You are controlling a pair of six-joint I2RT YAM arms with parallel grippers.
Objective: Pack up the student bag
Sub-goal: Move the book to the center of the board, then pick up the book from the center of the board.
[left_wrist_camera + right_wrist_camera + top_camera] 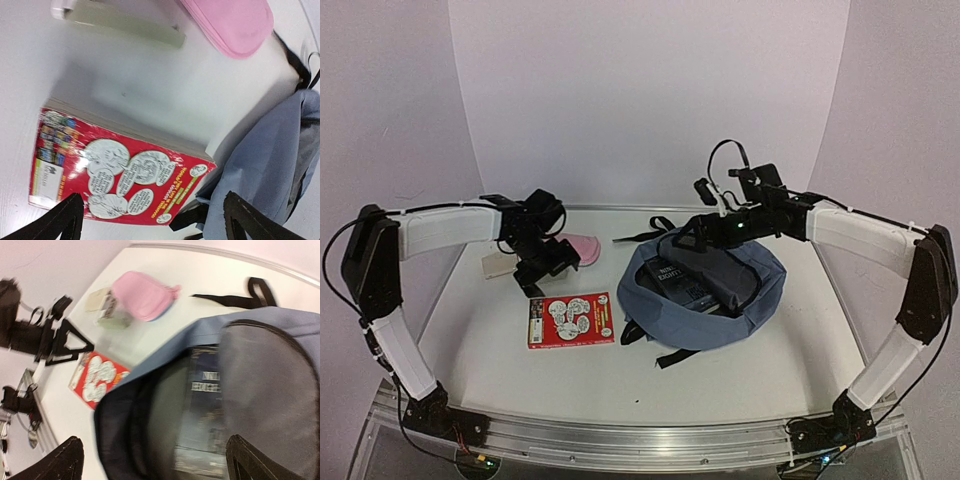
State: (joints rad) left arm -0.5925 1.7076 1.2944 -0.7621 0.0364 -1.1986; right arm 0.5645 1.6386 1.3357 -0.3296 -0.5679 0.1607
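The student bag [692,325], blue-grey with black straps, lies on the white table right of centre. Its main compartment gapes open, with a dark book [678,279] inside. In the right wrist view that dark book [210,405] lies in the bag [200,330] beside a grey inner flap. My right gripper [696,236] hovers open over the bag's far rim, with nothing between its fingers [67,457]. A red comic-cover book [571,319] lies flat left of the bag. My left gripper [543,267] hangs open and empty above the red book [115,175].
A pink pencil case [586,248] lies at the back, next to a pale boxy item [500,265]. Black straps [650,228] trail from the bag's far side, and another strap [672,357] sticks out at its front. The table's metal front rail [640,435] runs along the near edge.
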